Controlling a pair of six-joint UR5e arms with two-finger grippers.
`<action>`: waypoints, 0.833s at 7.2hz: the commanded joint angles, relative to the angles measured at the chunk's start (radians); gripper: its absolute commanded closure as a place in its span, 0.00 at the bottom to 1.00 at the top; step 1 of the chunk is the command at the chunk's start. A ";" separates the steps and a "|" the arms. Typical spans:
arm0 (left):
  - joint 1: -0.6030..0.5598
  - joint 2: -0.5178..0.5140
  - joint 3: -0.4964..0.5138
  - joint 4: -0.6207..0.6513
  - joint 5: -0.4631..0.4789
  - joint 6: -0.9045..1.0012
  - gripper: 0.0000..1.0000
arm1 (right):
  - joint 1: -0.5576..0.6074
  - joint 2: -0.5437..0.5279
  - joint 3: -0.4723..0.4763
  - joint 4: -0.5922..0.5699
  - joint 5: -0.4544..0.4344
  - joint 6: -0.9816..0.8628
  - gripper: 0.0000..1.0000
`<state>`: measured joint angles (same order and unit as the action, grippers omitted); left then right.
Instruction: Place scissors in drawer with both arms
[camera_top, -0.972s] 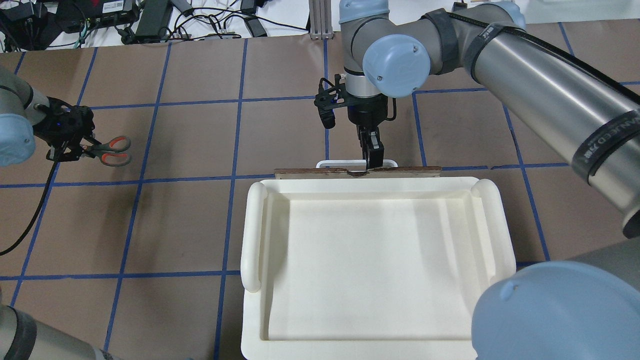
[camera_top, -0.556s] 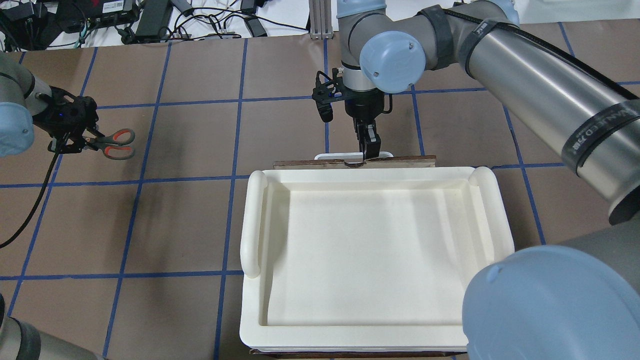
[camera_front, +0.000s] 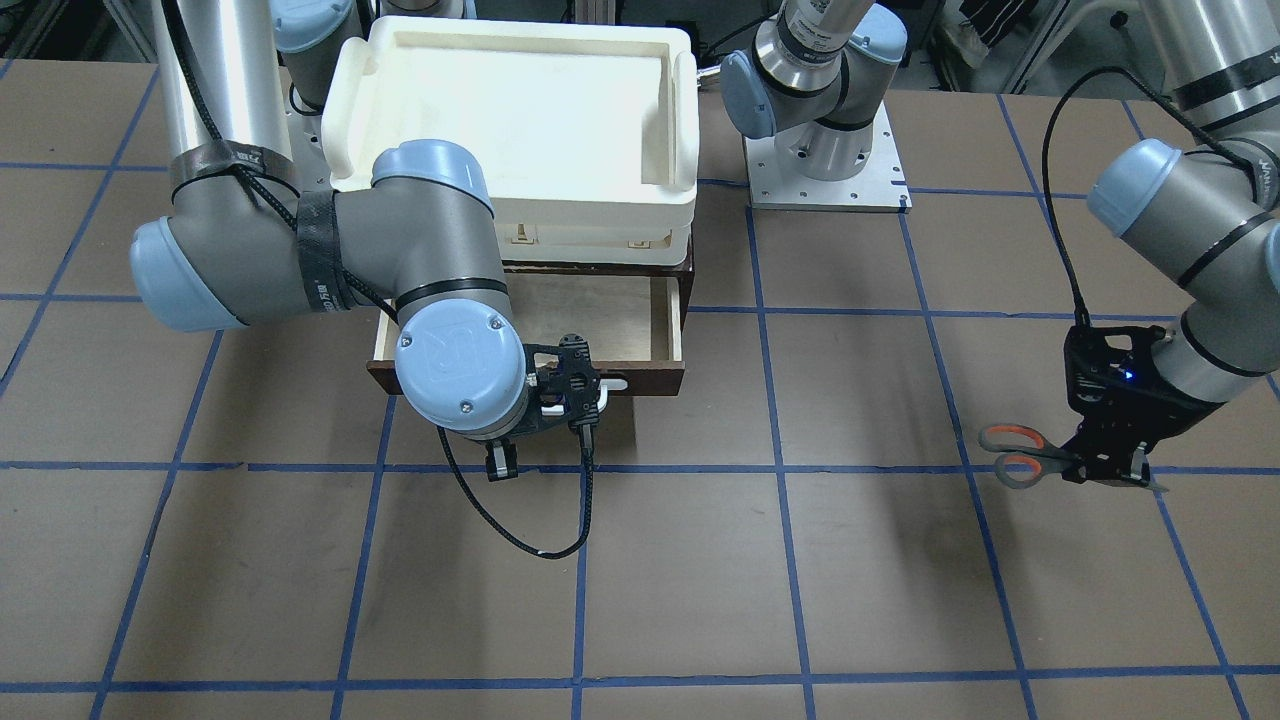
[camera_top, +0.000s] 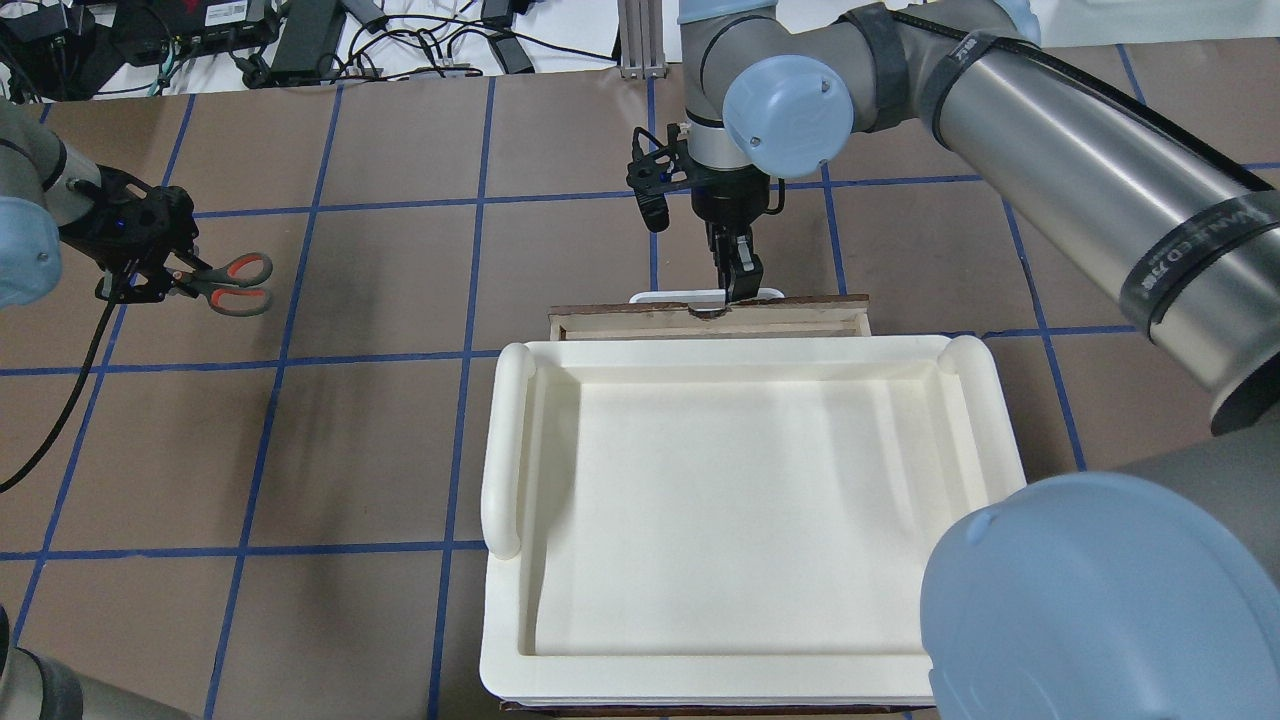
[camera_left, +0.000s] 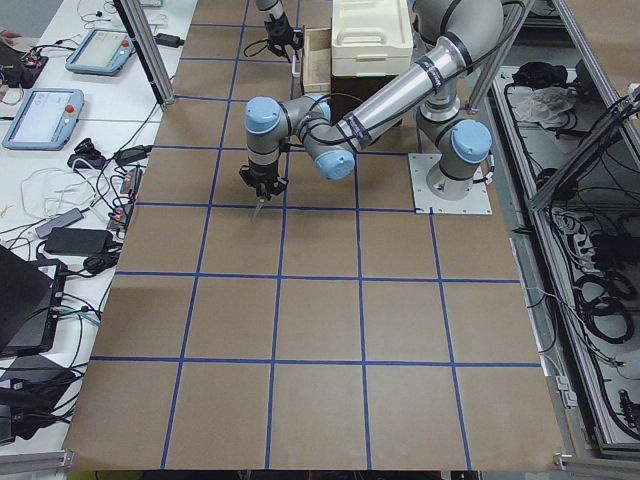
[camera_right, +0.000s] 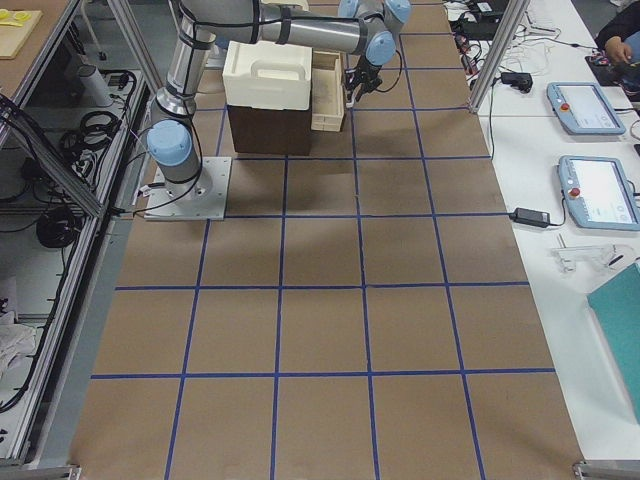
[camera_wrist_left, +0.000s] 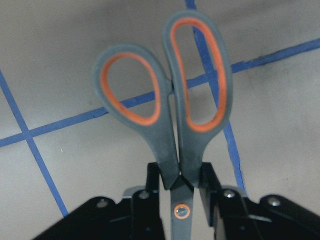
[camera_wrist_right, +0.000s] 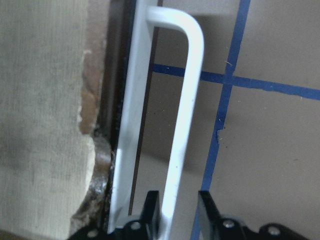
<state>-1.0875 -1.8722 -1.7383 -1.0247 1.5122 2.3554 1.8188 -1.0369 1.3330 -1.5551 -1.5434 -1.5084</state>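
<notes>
The drawer (camera_top: 800, 301) has come further out from under the cream tray (camera_top: 505, 450). A strip of its pale inside now shows from overhead where only the dark front edge showed before. The right gripper (camera_top: 737, 285) has drawn away from the cabinet with it, while the left gripper (camera_top: 178, 284) has shifted only a little.

The right fingers (camera_wrist_right: 152, 210) are closed around the white handle (camera_wrist_right: 187, 100), one on each side of the bar. A thin gap seems to remain on the outer side. The left fingers (camera_wrist_left: 207, 180) are clamped on the scissors (camera_wrist_left: 170, 115) just past the pivot, with the orange-lined loops pointing away from the wrist. The scissors hang over the bench (camera_top: 380, 450) on the robot's left, well apart from the drawer.

The step in hand looks like opening the drawer, and it seems mostly done. The front-facing view shows a fair stretch of plywood floor open between the tray stack and the drawer front.

Next, the right arm probably needs only to hold the drawer out or ease it slightly further. The left arm must then carry the scissors across to the opening, lower them between the walls and let go. The right wrist sits over the drawer front, so the left arm's path should stay on its own side to avoid a clash.
</notes>
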 joint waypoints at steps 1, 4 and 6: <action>0.000 0.008 0.002 -0.006 -0.004 -0.001 1.00 | -0.001 0.014 -0.015 -0.025 0.000 -0.003 0.61; 0.000 0.018 0.002 -0.009 -0.004 -0.001 1.00 | -0.019 0.015 -0.026 -0.068 0.006 0.000 0.61; 0.000 0.019 0.002 -0.008 -0.004 -0.002 1.00 | -0.024 0.017 -0.026 -0.100 0.009 0.000 0.61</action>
<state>-1.0876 -1.8541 -1.7365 -1.0335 1.5079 2.3537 1.7982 -1.0213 1.3075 -1.6319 -1.5357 -1.5082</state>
